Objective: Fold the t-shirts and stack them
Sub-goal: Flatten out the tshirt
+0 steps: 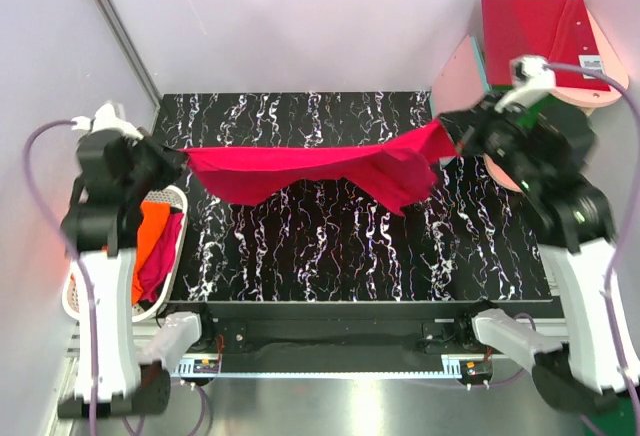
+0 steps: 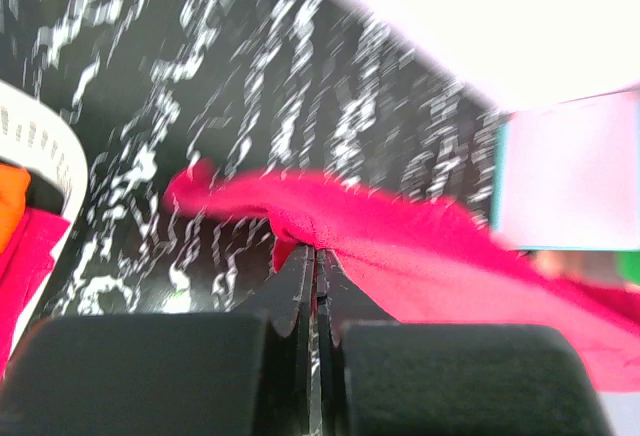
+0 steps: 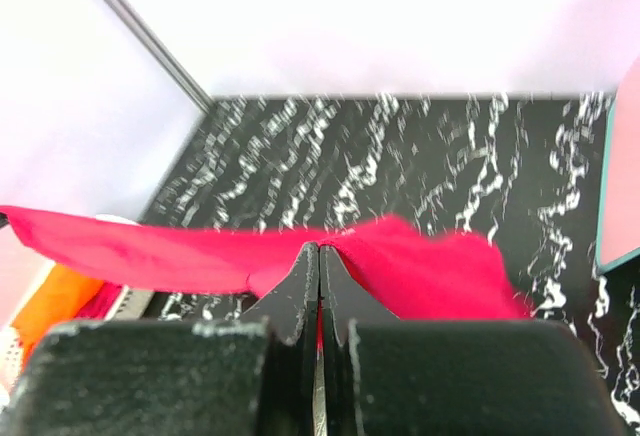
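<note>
A crimson t-shirt hangs stretched in the air across the black marbled table, sagging in the middle. My left gripper is shut on its left end, and in the left wrist view the cloth bunches at my closed gripper. My right gripper is shut on the right end, where the shirt drapes over the closed gripper. More t-shirts, an orange one and a crimson one, lie in a white basket at the table's left edge.
A red board lies on a round pink stand beside a pink board with a teal edge at the back right. White walls close in the back and both sides. The basket shows at the left of the left wrist view.
</note>
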Controlling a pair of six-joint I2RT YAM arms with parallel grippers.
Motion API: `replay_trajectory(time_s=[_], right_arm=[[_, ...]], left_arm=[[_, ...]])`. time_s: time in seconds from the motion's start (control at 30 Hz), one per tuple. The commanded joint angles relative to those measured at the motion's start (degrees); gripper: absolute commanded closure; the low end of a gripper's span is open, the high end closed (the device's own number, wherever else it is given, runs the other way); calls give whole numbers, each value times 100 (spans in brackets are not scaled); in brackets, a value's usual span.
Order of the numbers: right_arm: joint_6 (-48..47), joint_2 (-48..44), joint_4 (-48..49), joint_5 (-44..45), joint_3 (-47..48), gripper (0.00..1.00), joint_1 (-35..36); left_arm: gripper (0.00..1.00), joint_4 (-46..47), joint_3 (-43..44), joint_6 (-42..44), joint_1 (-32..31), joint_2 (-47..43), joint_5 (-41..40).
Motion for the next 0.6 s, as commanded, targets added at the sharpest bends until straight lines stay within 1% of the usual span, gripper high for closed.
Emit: replay_trajectory(time_s=[0.0,0.07,0.1,0.13,0.17,0.2,0.23,0.27,0.3,0.33,0.37,0.4,0.43,0.47,0.5,0.53,0.57], right_arm=[[-185,-517,58,-111,-118,100,-8],[-247,-563,58,12,118,100,-8],[-395,-528,50,186,207,100,-8],[-466,-475,110,301,303,100,-8],[-562,-397,120,433,478,100,-16],[-685,-213,155,704,515,100,-16],[-756,-115,346,768,506,100,-8],[-896,-10,479,986,419,100,-8],[-915,235,811,1336,349,100,-8],[-985,376,988,1470,270,100,-8],[-1081,552,1155,1593,191,100,-16],[-1091,1006,1322,1864,216,100,-51],[-1108,1272,1446,1867,251,100,-78],[-1117,1561,1473,1780,434,100,-139],[-1091,2165,1543,1605,558,100,-227],[-1056,2501,1535,1412,690,100,-297],[-986,3183,1517,1245,1065,100,-333]], left_arm=[[100,209,477,143,-74,-817,-352],[100,156,820,205,-126,-845,-503],[100,112,1187,240,-135,-801,-573],[100,103,1374,275,-153,-713,-565],[100,51,1758,301,-188,-486,-730],[100,76,1884,284,-188,-380,-801],[100,94,1990,301,-188,-231,-820],[100,94,2182,310,-188,110,-863],[100,138,2245,328,-188,314,-855],[100,173,2298,380,-188,525,-785],[100,165,2403,407,-179,1040,-759],[100,156,2465,433,-162,1306,-619],[100,156,2509,442,-153,1587,-418],[100,156,2596,425,-127,2138,-285],[100,112,2641,372,-118,2414,-66],[100,129,2641,363,-126,2660,40],[100,112,2772,407,-100,3237,181]])
